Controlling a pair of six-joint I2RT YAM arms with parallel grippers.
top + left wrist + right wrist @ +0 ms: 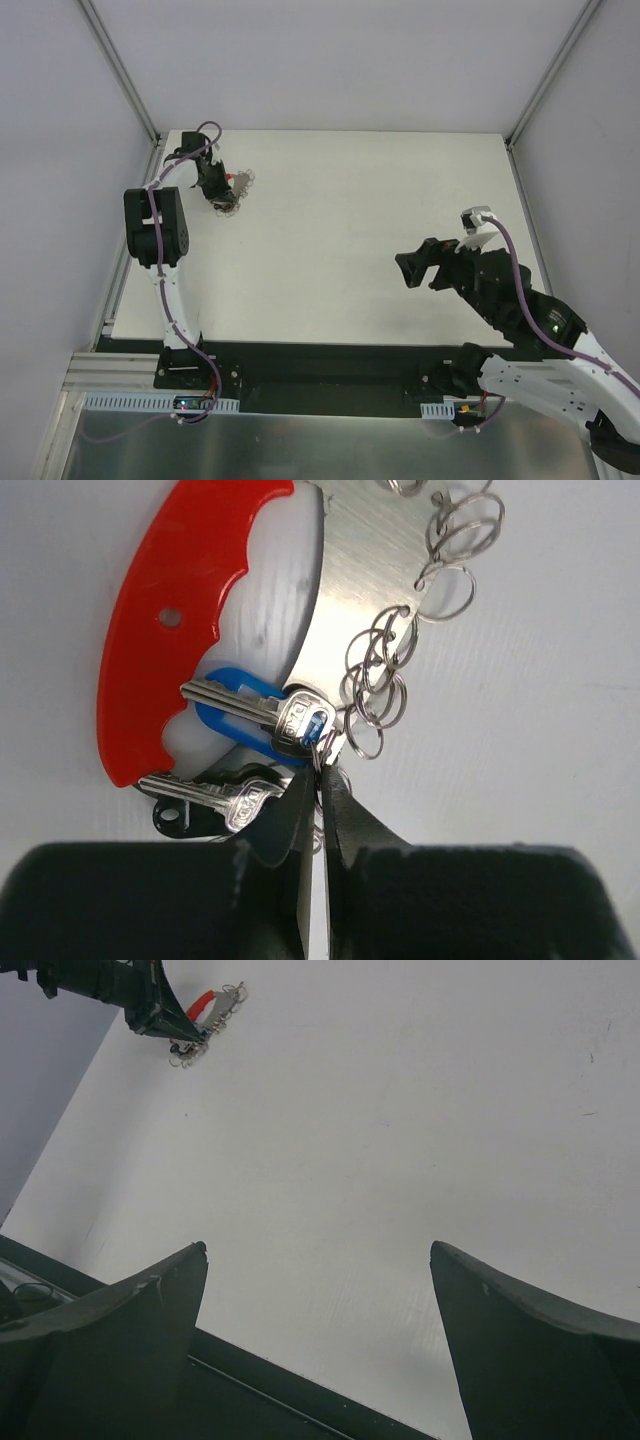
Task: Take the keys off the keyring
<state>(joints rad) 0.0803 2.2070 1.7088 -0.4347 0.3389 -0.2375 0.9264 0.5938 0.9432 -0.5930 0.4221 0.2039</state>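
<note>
At the far left corner of the tabletop point(380, 190), the left tool point(320, 790) is reaching down onto the keyring point(150, 650), its fingers pressing fully together. Their tips are meeting at a small wire loop under the head of the upper key; whether the wire is caught between them cannot be told.

In the left wrist view, the red tag is arching with its long axis running up and down the picture. A brushed metal plate point(365, 550) strung with many loose wire loops is lying against its right side. The keys point(240, 705) are lying side by side across the tag's lower end, blades pointing left and heads right toward the loops. A blue key cover point(222, 720) and a black piece point(172, 818) are crowding them.

Well apart, near the right edge, the right tool point(405, 270) is hanging over bare tabletop, its fingers spreading wide and holding nothing.
</note>
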